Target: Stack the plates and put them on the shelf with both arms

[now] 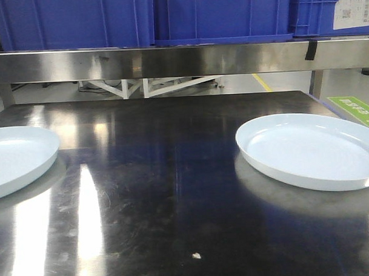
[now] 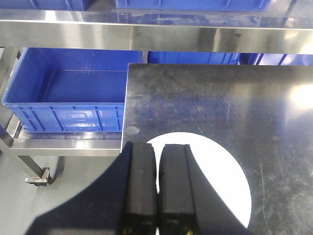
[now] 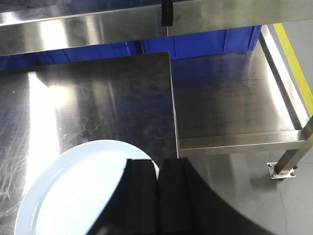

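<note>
Plates [image 1: 312, 148] not yet stacked, lying flat and well apart on the dark steel table [image 1: 161, 175], so barely at the start of the job. Left plate [image 1: 15, 159] at the table's left edge, partly cut off in the front view, empty and right way up. Left gripper [image 2: 159, 147] above its near rim in the wrist view, fingers closed to a thin slit with nothing between them; hovering well clear of the plate. Bare tabletop between the two, nothing in the way. Right plate [image 1: 306, 152] near the table's right edge, slightly cut off in the front view, likewise empty. Right gripper [image 3: 159, 164] over its near right rim, jaws drawn together on nothing, likewise hovering well clear of the plate. Neither gripper visible from the front. Left to do, by the look of it: open up, take hold of one plate, set it on the other, then lift the pair from both sides to the shelf [image 1: 169, 60] behind, already carrying blue crates [image 1: 216, 16]
</note>
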Controlling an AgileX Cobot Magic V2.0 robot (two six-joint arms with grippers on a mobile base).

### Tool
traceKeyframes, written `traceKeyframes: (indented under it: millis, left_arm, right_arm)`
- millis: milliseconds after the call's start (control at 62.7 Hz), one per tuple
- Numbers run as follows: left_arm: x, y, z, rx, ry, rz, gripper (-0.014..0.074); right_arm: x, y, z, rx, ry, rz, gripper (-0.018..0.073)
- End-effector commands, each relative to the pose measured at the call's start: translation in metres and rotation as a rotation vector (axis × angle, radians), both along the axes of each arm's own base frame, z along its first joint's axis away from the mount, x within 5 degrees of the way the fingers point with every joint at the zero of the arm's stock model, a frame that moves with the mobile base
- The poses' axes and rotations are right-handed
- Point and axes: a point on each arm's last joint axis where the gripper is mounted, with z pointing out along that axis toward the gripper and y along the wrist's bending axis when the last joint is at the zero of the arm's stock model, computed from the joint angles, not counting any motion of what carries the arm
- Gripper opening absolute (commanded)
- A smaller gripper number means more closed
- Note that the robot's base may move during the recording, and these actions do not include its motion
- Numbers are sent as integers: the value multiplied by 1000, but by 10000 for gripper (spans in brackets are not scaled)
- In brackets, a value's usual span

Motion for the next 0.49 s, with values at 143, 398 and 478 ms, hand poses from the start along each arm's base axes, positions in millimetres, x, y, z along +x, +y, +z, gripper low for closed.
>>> traceKeyframes:
  millis: [143,398,478]
  left_arm:
    - [1,-2,18,-15,-112,-6,87]
    - [16,-7,9,42,-61,-68,434]
    - [25,-9,3,-8,-25,-61,568]
  right_arm:
    - [11,-2,19,-9,-142,-11,137]
    - [18,-2,14,-10,-126,-12,556]
    - [18,-2,12,-10,-110,-11,552]
